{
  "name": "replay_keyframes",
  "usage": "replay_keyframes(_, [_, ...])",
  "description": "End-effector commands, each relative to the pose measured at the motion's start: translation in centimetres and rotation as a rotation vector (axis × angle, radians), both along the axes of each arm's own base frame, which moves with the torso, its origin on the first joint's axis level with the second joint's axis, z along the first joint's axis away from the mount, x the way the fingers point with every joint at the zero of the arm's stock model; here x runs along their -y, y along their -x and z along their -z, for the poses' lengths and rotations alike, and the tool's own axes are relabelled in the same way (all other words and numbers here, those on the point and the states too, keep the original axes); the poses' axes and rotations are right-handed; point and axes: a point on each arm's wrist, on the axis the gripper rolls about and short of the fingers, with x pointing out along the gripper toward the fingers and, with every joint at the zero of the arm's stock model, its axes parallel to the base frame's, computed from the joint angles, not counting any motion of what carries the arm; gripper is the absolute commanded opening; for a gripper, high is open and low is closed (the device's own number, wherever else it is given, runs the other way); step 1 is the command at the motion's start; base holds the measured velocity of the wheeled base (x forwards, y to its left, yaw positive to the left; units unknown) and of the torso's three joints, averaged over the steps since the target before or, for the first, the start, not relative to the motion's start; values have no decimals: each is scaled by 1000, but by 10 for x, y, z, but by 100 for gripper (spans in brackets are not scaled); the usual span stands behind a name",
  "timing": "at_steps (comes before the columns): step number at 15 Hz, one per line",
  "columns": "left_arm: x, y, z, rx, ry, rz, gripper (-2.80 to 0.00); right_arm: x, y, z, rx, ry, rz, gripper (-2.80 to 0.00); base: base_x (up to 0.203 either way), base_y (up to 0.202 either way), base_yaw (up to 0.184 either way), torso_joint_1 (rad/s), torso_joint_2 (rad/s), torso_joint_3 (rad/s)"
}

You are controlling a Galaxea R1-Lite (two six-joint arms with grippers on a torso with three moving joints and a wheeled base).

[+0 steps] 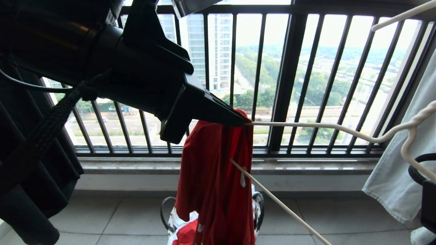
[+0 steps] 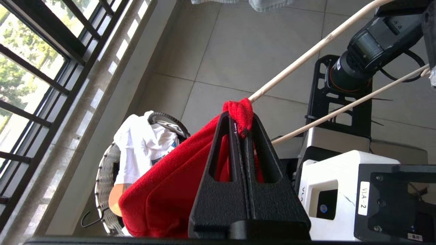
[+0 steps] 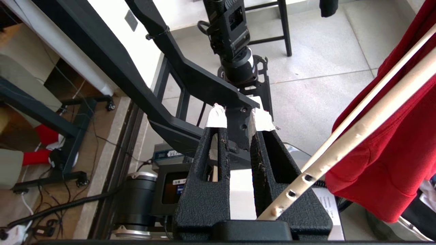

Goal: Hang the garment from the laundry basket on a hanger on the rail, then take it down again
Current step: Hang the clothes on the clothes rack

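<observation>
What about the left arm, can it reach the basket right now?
Probably not. The left gripper is shut on the shirt at the hanger's tip, and the shirt hangs down over the basket on the floor below.

The red shirt hangs bunched on one end of the thin off-white hanger, right above the round basket. Its bottom dips into the basket.
</observation>
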Motion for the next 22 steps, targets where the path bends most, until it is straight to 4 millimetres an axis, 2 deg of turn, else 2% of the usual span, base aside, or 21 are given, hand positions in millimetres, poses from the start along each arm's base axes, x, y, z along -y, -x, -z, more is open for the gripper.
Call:
replay_keyframes(1, [8,8,-3,-2,13,41,-280,-1,-1,-1,-28,-9,-8,-280,0,0,0,0,0,0])
replay_keyframes(9, [16,29,-16,-17,86,94,-280,-8,-10,-10,-86,-170,32,-280,0,0,0,0,0,0])
replay_keyframes(11, [17,34,-23,-13,141,96,-280,-11,-14,-7,-109,-182,36,-280,0,0,0,0,0,0])
replay_keyframes(17, [26,46,-28,1,176,138,-280,-17,-22,-2,-134,-162,41,-280,0,0,0,0,0,0])
replay_keyframes(19, [34,47,-28,24,191,135,-280,-18,-23,-1,-134,-159,44,-280,0,0,0,0,0,0])
replay_keyframes(22, [59,42,-26,109,225,26,-280,-20,-27,1,-138,-153,54,-280,0,0,0,0,0,0])
